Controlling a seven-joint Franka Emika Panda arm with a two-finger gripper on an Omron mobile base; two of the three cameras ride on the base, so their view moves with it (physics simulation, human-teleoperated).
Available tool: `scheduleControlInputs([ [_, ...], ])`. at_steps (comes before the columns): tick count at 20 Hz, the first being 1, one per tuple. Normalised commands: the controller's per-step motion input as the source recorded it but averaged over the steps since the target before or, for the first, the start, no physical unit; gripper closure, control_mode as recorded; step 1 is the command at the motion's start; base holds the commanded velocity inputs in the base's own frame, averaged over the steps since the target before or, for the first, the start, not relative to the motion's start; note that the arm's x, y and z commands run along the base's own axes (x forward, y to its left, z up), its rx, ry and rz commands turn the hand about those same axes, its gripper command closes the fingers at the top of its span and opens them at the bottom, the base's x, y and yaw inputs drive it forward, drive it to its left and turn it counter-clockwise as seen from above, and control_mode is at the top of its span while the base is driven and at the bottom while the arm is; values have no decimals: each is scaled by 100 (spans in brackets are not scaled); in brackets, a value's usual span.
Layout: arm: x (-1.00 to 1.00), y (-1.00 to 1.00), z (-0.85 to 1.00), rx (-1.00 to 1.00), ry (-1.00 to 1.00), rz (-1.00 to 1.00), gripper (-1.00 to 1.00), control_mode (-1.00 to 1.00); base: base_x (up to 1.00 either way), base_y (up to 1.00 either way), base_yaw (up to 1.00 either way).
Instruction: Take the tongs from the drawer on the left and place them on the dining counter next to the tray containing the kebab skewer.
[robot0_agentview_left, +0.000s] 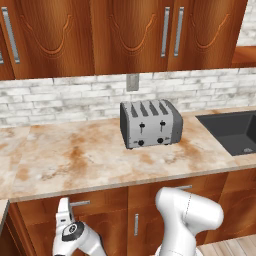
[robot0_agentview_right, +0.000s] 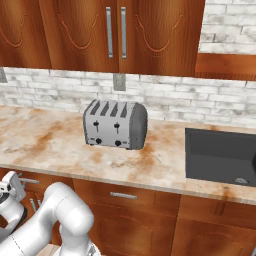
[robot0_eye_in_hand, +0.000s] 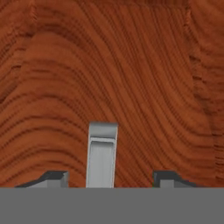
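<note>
- Left base view: the tool (robot0_agentview_left: 64, 206) sits at the lower left of the frame, pressed up to the drawer (robot0_agentview_left: 70, 202) front just under the edge of the countertop (robot0_agentview_left: 75, 155), right at the short silver handle (robot0_agentview_left: 80, 203). A four-slot toaster (robot0_agentview_left: 150, 123) stands mid-frame and a dark sink (robot0_agentview_left: 231, 131) lies at the right edge. The drawer looks shut, so we judge the tongs lie inside it, hidden.
- Right base view: the tool (robot0_agentview_right: 15, 185) appears at the lower left edge, beside the drawer handle (robot0_agentview_right: 27, 180) below the marbled surface (robot0_agentview_right: 60, 145). The toaster (robot0_agentview_right: 115, 124) is at centre and the sink (robot0_agentview_right: 220, 155) at right.
- Hand view: the silver bar handle (robot0_eye_in_hand: 102, 155) rises at bottom centre against the reddish wood of the drawer (robot0_eye_in_hand: 112, 78), between the two dark fingertips (robot0_eye_in_hand: 54, 178), which stand apart on either side without touching it. So the tool is unclenched and straddling the bar, not yet gripping.
- Handling, as we judge it: the handle is rigid, smooth metal, so we would clamp it squarely at mid-bar. The tongs should be light, stiff, and slippery, and best pinched across both arms near the middle.
</note>
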Motion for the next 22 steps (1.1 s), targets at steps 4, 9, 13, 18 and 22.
scheduleControlInputs([
  [4, 0, 0, 0, 0, 0, 0, 100, -100, 0, 0, 0],
  [9, 0, 0, 0, 0, 0, 0, 100, -100, 0, 0, 0],
  [13, -9, 0, 0, 0, 0, 0, 100, -100, 0, 0, 0],
  [18, -34, 0, 0, 0, 0, 0, 100, -100, 0, 0, 0],
  [22, -40, 0, 0, 0, 0, 0, 100, -100, 0, 0, 0],
])
